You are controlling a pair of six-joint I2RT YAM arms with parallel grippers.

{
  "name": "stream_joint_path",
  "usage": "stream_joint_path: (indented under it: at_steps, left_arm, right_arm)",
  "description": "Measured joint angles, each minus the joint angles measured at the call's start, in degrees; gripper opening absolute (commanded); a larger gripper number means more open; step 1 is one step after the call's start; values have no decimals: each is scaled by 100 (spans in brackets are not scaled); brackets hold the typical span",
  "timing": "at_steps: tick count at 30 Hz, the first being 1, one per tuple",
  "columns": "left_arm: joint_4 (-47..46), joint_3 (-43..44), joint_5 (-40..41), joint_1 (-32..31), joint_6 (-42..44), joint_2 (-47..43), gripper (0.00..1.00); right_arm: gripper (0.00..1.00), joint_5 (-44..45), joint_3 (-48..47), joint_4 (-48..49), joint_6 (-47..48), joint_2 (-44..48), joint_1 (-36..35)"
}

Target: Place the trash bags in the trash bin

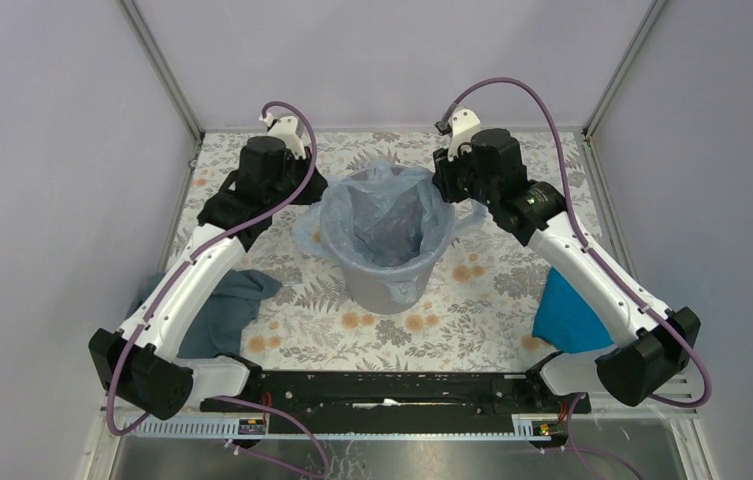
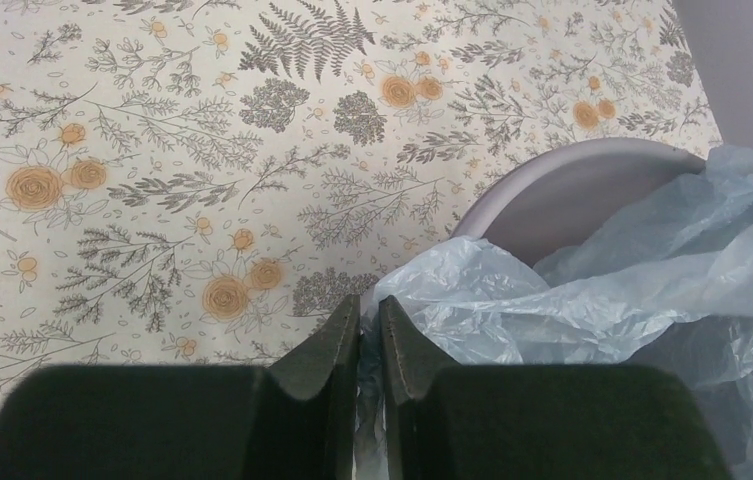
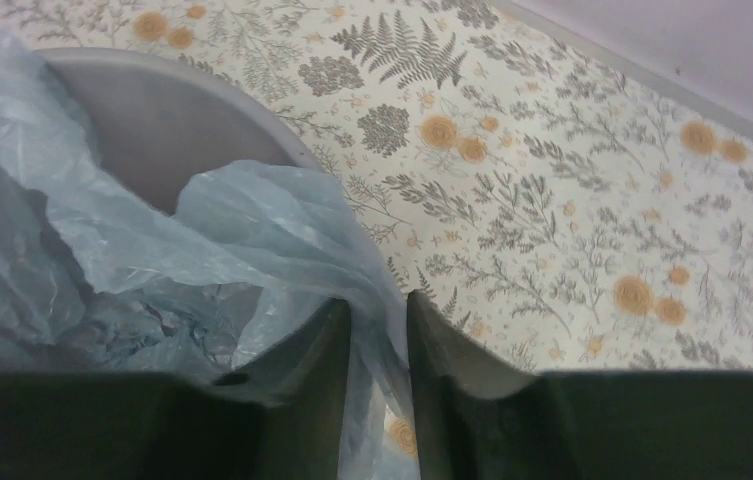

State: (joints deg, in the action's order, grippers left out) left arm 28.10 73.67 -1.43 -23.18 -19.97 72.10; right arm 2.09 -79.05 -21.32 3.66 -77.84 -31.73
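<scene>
The light-grey trash bin (image 1: 377,288) stands upright mid-table. The pale-blue trash bag (image 1: 387,215) lines it, with wrinkled film spilling over the rim on the left and right. My left gripper (image 1: 320,197) is at the bin's left rim. In the left wrist view the gripper (image 2: 369,300) is shut on a fold of the bag (image 2: 602,290) beside the bin rim (image 2: 562,195). My right gripper (image 1: 444,195) is at the right rim. In the right wrist view its jaws (image 3: 377,298) stand slightly apart, with bag film (image 3: 252,220) running loosely between them above the bin (image 3: 152,120).
A dark teal-grey cloth (image 1: 222,310) lies under the left arm at the table's left. A bright blue cloth (image 1: 567,315) lies under the right arm at the right. A floral tablecloth (image 1: 472,300) covers the table, with walls close on three sides.
</scene>
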Motion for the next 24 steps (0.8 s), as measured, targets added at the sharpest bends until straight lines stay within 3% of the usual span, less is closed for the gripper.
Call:
stream_joint_path:
  at_steps: [1, 3, 13, 20, 24]
  left_arm:
    - [-26, 0, 0, 7, -2, 13, 13]
    - [-94, 0, -2, 11, -9, 50, 10]
    - [-529, -46, -144, 260, -197, 389, 1]
    - [-925, -490, -614, 551, -522, 605, 0]
    - [-1093, -957, -885, 623, -713, 595, 0]
  right_arm:
    - [10, -79, -4, 0, 28, 4, 0]
    - [0, -186, -57, -9, 48, -11, 2]
    - [4, -629, -461, 149, -380, -702, 483]
    - [9, -1025, -538, -31, -704, -1169, 640]
    - [19, -1141, -417, -39, -828, -1143, 669]
